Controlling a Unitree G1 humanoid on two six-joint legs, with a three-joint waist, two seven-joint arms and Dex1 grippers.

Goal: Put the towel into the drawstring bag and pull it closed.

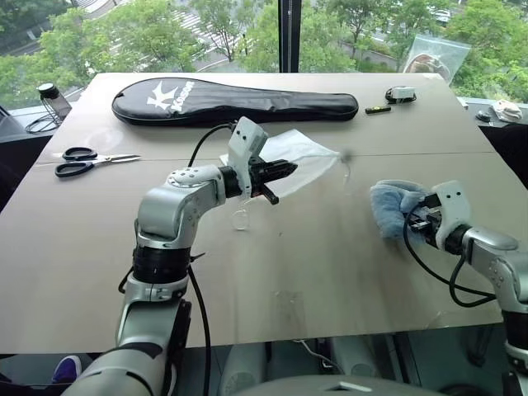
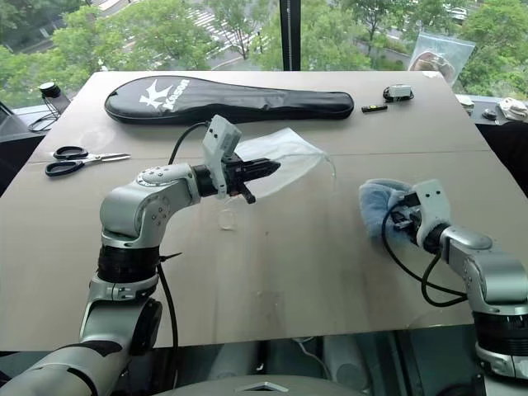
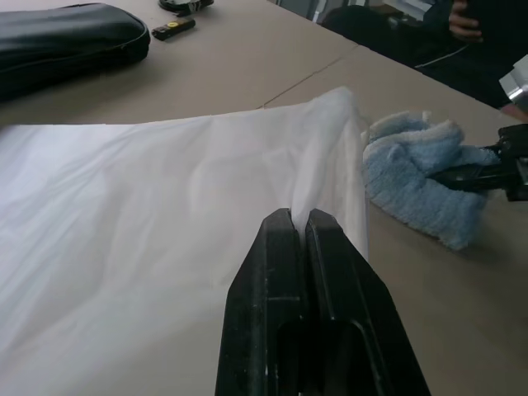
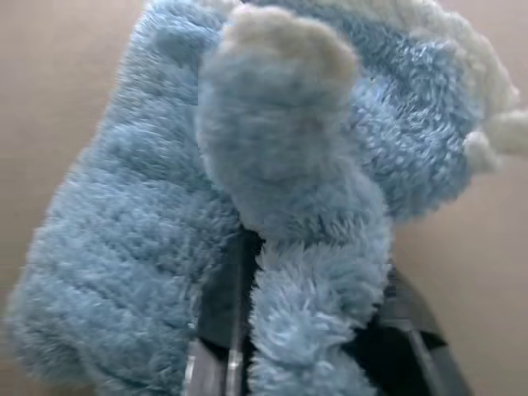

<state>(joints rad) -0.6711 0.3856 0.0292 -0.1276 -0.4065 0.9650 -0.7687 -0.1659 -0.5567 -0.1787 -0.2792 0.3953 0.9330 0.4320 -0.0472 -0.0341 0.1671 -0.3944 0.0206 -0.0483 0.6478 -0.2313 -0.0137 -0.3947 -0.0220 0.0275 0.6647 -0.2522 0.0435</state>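
Observation:
The drawstring bag (image 1: pixel 307 155), a thin white pouch, hangs partly lifted off the table near the middle, its cord trailing off its right side. My left gripper (image 1: pixel 285 171) is shut on the bag's near edge; in the left wrist view the black fingers (image 3: pixel 330 247) pinch the white fabric (image 3: pixel 165 190). The light-blue fluffy towel (image 1: pixel 388 205) lies bunched on the table at the right. My right gripper (image 1: pixel 417 217) is at the towel's near side, closing on a fold of it, and the right wrist view has that fold (image 4: pixel 280 190) lying between its fingers.
A long black racket cover (image 1: pixel 235 103) lies across the far side of the table. Scissors (image 1: pixel 82 161) lie at the left, a clear plastic zip bag (image 1: pixel 436 56) and small dark items (image 1: pixel 400 94) at the far right. The table's front edge (image 1: pixel 247 340) is close.

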